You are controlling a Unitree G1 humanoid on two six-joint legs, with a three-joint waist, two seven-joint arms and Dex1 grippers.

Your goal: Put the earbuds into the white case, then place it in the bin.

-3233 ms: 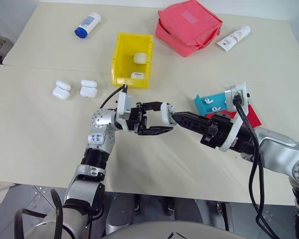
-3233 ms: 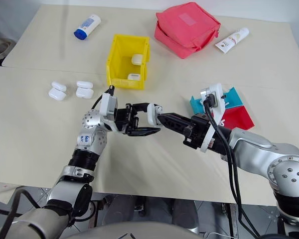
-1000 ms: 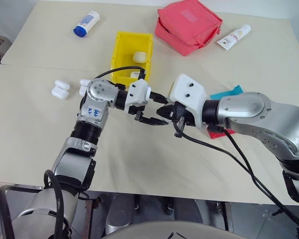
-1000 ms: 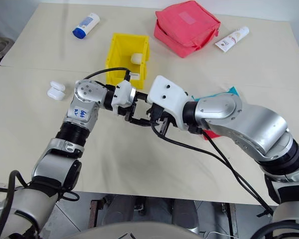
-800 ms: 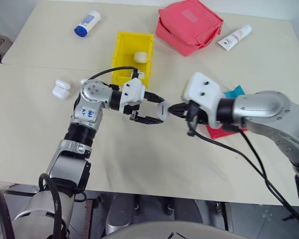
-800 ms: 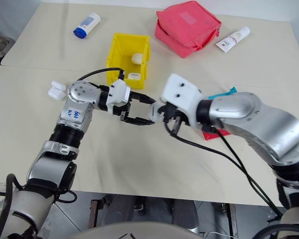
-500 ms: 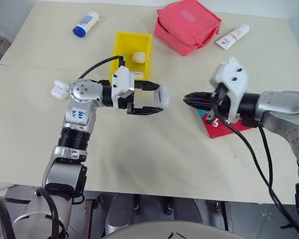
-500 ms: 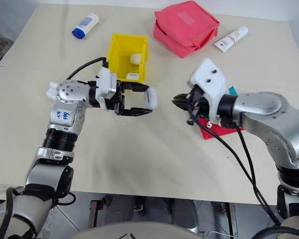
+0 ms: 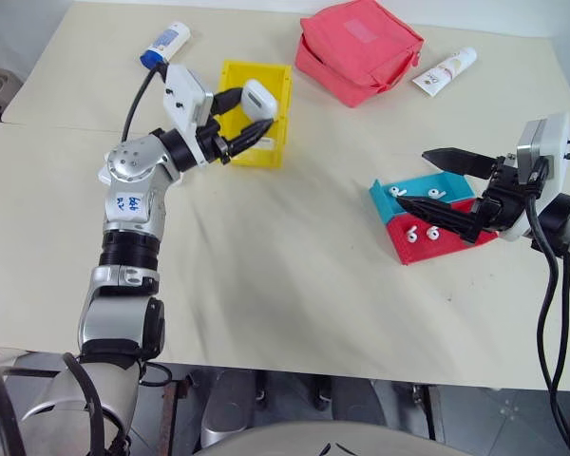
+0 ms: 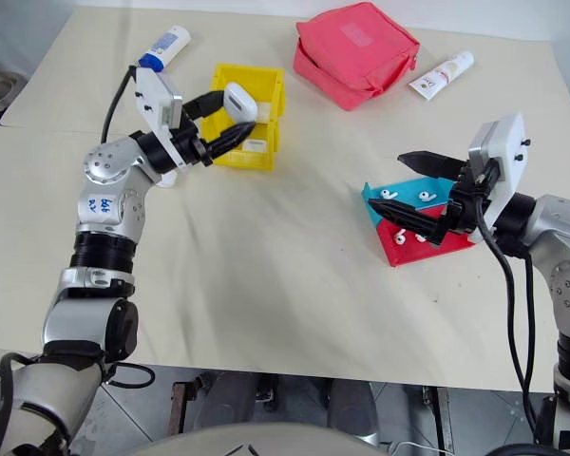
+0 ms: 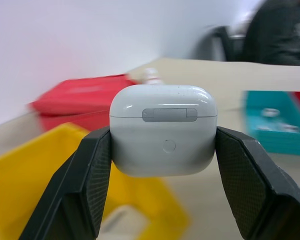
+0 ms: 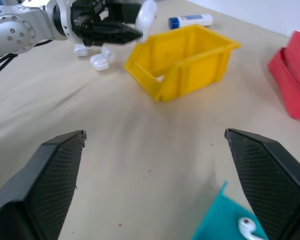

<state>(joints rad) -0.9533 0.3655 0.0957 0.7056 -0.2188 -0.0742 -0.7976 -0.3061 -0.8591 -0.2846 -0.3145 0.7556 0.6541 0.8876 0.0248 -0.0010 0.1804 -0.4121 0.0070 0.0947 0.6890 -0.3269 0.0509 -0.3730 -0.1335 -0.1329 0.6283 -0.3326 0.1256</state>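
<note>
The white case (image 9: 257, 98) sits clamped in the left gripper (image 9: 249, 116) above the yellow bin (image 9: 230, 133), lid closed. Right gripper (image 9: 435, 180), fingers spread and holding nothing, hangs over the trays (image 9: 420, 215) well right of the bin, all on a cream table (image 9: 285, 275).

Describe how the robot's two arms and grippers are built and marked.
Both arms are silver metal with black joint rings. The left arm bears blue handwritten marks. Each wrist carries a white housing with a black cable. The left gripper and right gripper each have two black, tapered fingers with cross-hatched pads.
</note>
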